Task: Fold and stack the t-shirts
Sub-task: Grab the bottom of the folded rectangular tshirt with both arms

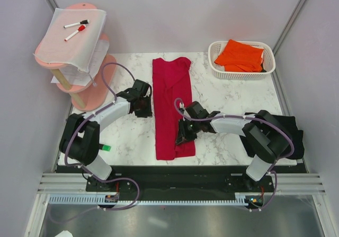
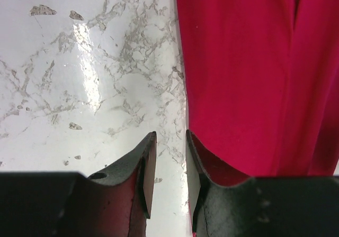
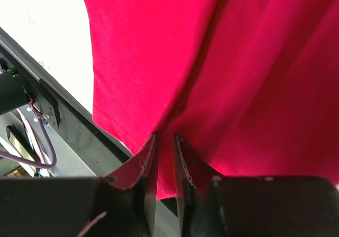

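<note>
Top external: crimson t-shirt (image 1: 169,89) is folded lengthwise (crosswise fold left).
Left hand (image 2: 170,136): held apart, empty.
Right hand (image 3: 164,139): slightly open just over the shirt.
Orange t-shirt (image 1: 241,54): not yet folded; black t-shirt (image 1: 294,128): already folded.

Flat shirt (image 1: 170,105) mid table (image 1: 127,136), 2nd shirt (image 1: 241,54) in basket (image 1: 241,75) back-R, stand (image 1: 92,97) back-L
</note>
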{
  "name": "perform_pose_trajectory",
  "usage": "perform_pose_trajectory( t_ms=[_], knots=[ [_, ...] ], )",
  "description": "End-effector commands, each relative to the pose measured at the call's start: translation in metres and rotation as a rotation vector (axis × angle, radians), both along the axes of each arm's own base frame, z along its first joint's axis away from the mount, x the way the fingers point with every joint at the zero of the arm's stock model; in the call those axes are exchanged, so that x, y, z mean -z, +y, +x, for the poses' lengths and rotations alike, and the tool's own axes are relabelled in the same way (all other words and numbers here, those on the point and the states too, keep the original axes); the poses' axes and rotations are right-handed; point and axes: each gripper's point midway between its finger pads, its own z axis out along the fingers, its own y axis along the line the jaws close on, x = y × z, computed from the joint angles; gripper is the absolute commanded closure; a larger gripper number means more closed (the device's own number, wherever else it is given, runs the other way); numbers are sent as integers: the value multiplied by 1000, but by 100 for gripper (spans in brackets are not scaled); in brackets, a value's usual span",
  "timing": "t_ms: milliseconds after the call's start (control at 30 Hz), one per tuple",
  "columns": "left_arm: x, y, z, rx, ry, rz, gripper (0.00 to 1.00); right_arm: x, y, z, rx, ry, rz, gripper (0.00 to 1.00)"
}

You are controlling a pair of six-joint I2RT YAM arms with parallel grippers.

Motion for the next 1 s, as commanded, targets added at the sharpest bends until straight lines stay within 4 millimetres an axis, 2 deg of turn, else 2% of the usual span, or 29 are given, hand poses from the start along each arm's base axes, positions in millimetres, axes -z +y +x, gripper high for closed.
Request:
perform_pose_trajectory(
  t_ms=[0, 200, 233, 300, 367, 467, 800, 933, 967],
  knots=[
    [9, 1, 4, -20, -5, 14, 64, -12, 23, 13, -5, -46, 57, 76],
    [17, 3, 1, -24, 15, 27, 64, -17, 21, 14, 12, -59, 44, 74],
    [18, 4, 1, -24, 18, 30, 64, -20, 20, 14, 17, -65, 44, 72],
    [19, 3, 0, -24, 22, 31, 64, -23, 17, 14, 28, -76, 40, 61],
    [21, 3, 1, -22, 26, 33, 64, -30, 15, 16, 40, -97, 43, 58],
    [24, 2, 1, -19, 35, 32, 65, -34, 15, 17, 45, -107, 45, 58],
    [29, 4, -1, -20, 47, 46, 65, -9, 21, 14, 24, -66, 9, 58],
    [32, 6, -3, -23, 51, 56, 65, -8, 25, 16, 24, -81, 17, 62],
    [33, 7, -4, -23, 54, 57, 65, -9, 26, 18, 26, -91, 20, 66]
  ],
)
